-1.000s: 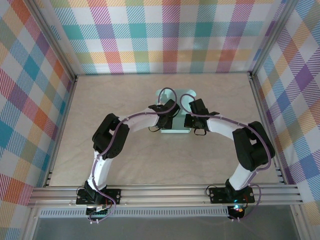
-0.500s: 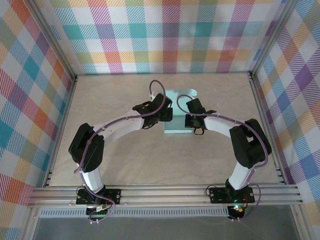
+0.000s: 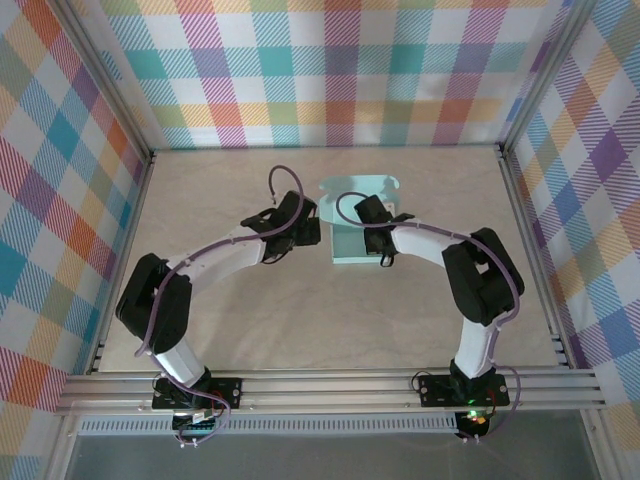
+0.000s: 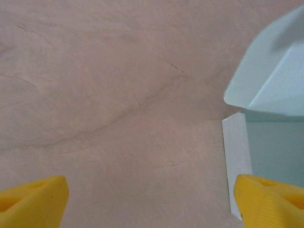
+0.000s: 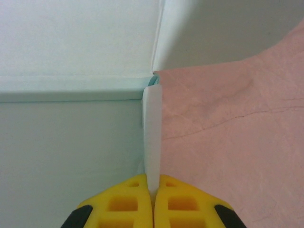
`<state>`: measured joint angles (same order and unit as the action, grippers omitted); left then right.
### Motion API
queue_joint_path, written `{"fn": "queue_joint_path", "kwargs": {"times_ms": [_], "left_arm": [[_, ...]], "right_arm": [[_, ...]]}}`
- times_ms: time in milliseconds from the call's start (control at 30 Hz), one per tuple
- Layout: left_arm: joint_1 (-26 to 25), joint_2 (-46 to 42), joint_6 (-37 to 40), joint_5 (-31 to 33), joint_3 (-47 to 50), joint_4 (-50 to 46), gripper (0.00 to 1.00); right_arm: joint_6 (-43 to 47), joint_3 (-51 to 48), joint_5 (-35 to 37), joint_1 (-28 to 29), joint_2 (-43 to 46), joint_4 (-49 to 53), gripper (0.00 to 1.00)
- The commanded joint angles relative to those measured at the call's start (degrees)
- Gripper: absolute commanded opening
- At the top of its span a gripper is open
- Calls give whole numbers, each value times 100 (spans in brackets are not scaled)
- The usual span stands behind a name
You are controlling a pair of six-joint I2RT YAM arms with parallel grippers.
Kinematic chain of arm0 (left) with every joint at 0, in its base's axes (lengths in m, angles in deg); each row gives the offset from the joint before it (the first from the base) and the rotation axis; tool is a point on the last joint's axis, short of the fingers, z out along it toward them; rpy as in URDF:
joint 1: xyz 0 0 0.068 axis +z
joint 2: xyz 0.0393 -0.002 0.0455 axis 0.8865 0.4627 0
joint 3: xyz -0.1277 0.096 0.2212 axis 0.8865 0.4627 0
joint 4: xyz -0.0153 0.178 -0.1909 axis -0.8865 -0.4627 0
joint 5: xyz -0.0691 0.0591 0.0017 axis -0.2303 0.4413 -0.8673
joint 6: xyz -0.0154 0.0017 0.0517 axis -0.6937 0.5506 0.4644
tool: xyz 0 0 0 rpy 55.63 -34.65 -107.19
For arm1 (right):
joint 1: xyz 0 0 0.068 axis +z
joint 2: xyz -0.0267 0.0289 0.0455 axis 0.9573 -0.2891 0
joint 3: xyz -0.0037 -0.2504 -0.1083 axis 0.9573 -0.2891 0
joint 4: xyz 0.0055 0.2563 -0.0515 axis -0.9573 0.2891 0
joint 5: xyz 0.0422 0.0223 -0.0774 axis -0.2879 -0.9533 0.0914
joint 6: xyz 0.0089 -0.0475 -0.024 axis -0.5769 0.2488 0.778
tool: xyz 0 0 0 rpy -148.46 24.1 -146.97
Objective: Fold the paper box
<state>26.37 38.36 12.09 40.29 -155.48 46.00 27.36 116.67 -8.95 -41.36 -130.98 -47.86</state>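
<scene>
The paper box (image 3: 350, 248) is pale mint card lying mid-table, with a rounded flap (image 3: 362, 187) raised at its far end. My right gripper (image 3: 378, 232) sits at the box's right edge. In the right wrist view the right gripper (image 5: 153, 190) is shut on a thin upright side flap (image 5: 152, 133), with the box's panel (image 5: 71, 142) to its left. My left gripper (image 3: 312, 230) hovers just left of the box. In the left wrist view the left gripper (image 4: 152, 204) is open over bare table. The box corner (image 4: 273, 142) lies by its right fingertip (image 4: 270, 204).
The tabletop (image 3: 230, 320) is pale beige, enclosed by plaid walls (image 3: 330, 70) on three sides. An aluminium rail (image 3: 330, 390) runs along the near edge, where both arm bases are bolted. Open room lies left of and in front of the box.
My left gripper has opened, come off the box and drawn back to its left side. The right gripper has stayed shut on the flap and shifted slightly left; the far flap is now uncovered.
</scene>
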Motion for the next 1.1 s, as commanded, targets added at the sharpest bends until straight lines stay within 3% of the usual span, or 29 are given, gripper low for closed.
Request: {"fn": "queue_joint_path", "kwargs": {"times_ms": [0,300,400,600,1067], "left_arm": [[276,-366,-214,-293,346,284,90],[789,-826,-321,-467,941,603,90],[865,-847,-331,-552,995,630,90],[888,-798,-307,-770,960,704,91],[883,-649,-236,-1056,807,705,91]], "right_arm": [[151,282,766,241,-576,870,0],[-35,1075,1712,697,-1613,1939,0],[-77,1027,1565,688,-1447,1788,0],[-241,710,562,451,-664,1217,0],[-211,-40,-189,91,538,272,47]]}}
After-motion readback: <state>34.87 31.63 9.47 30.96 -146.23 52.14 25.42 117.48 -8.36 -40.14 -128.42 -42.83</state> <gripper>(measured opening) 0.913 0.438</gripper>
